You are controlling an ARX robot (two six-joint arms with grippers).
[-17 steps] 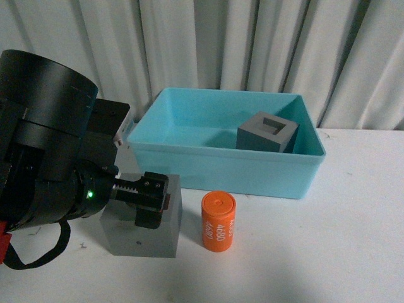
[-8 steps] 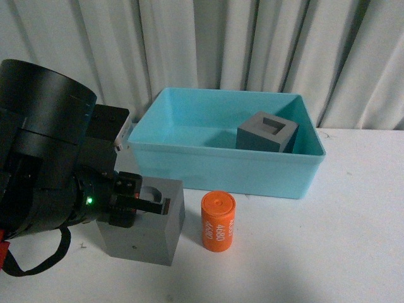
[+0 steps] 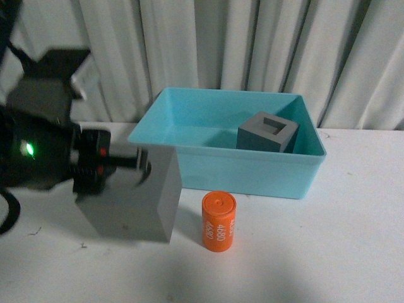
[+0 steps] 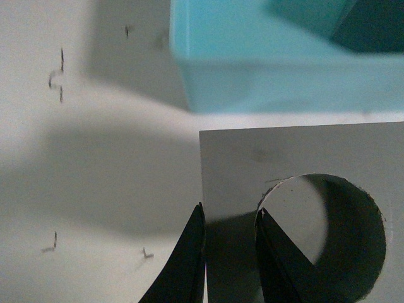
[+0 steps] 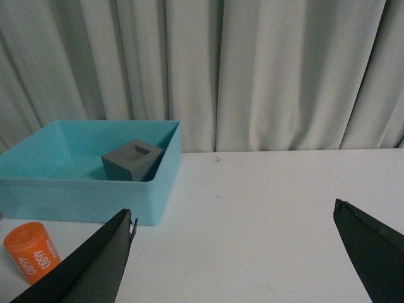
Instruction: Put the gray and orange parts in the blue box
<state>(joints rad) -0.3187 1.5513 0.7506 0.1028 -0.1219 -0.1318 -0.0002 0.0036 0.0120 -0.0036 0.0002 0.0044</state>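
One thin wall is all the left gripper [image 4: 230,214] has: its fingers [image 4: 189,265] clamp the strip between the round recess and the outer face of a gray cube [image 3: 129,199]. The cube seems raised just off the table [image 3: 353,252], before the box's [image 3: 252,170] left corner. Held so far off-centre, it could swing, slip out, or clip the box wall on the way over. The right gripper [image 5: 232,208] hangs spread wide, empty.

Count: two cubes, the second cube [image 3: 267,132] already in the box; one orange cylinder [image 3: 218,221] standing on the table before it; one box.
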